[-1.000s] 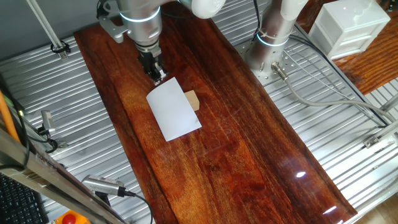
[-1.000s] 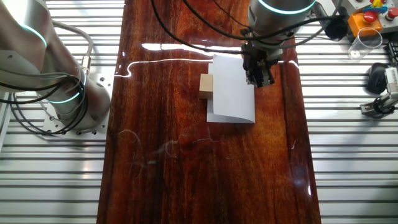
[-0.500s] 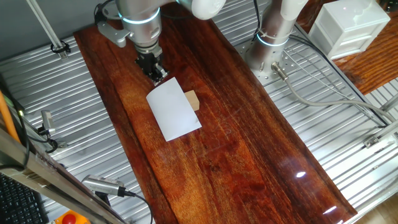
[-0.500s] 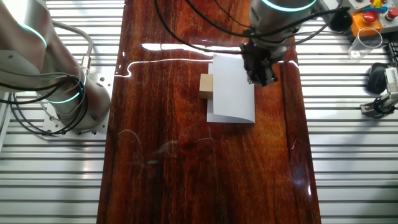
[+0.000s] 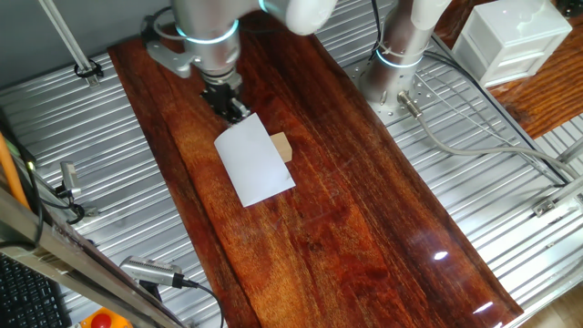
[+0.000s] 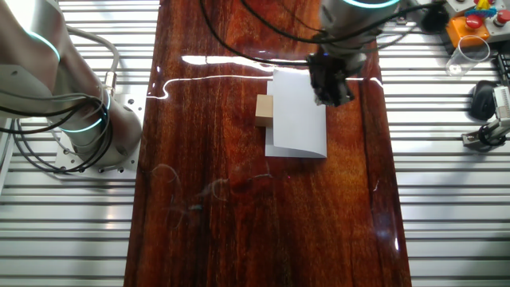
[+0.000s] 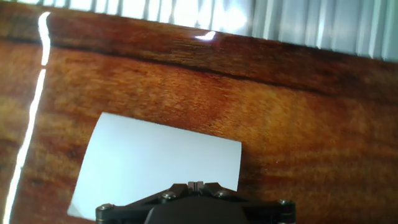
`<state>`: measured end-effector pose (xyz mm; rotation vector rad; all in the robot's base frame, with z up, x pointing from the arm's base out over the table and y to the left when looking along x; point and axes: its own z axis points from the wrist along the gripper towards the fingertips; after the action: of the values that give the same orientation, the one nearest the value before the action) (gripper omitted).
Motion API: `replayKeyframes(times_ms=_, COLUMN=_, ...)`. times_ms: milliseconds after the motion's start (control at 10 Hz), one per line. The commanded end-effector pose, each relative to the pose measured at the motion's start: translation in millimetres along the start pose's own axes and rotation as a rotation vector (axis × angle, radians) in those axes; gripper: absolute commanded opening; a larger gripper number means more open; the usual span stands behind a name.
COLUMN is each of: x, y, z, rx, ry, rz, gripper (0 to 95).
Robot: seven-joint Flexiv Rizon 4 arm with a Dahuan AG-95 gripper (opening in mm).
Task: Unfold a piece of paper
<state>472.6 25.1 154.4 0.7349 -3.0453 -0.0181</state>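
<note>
The piece of paper lies folded on the dark wooden table, a white sheet with its upper layer slightly offset from the lower one. It also shows in the other fixed view and in the hand view. The small tan cube touches the paper's edge and is partly under it. My gripper is well above the paper, fingers pressed together. They do not pinch the paper's edge; the sheet looks flat.
A second robot base stands on the slatted metal bench beside the table. A white box sits at the far right. Cables run along the bench. An orange button box and clear cup sit off the table.
My gripper has shifted slightly towards the table's near end and turned a little. The paper and the cube have not moved.
</note>
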Motion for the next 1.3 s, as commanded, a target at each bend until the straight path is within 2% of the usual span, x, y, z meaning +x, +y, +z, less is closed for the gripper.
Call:
replayKeyframes(times_ms=100, x=4.9, y=18.2, z=12.1, rx=0.003, ry=0.002, rz=0.045, gripper=0.0)
replayKeyframes(times_ms=400, x=6.1, y=20.7, z=13.7, rx=-0.001, ry=-0.001, rz=0.047, gripper=0.0)
replayKeyframes(times_ms=700, x=6.1, y=20.7, z=13.7, rx=-0.013, ry=0.013, rz=-0.033, gripper=0.0)
replayKeyframes(times_ms=1100, x=6.1, y=20.7, z=13.7, rx=-0.015, ry=0.005, rz=-0.039, gripper=0.0)
replayKeyframes(times_ms=1300, x=6.1, y=20.7, z=13.7, rx=-0.015, ry=0.012, rz=-0.034, gripper=0.0)
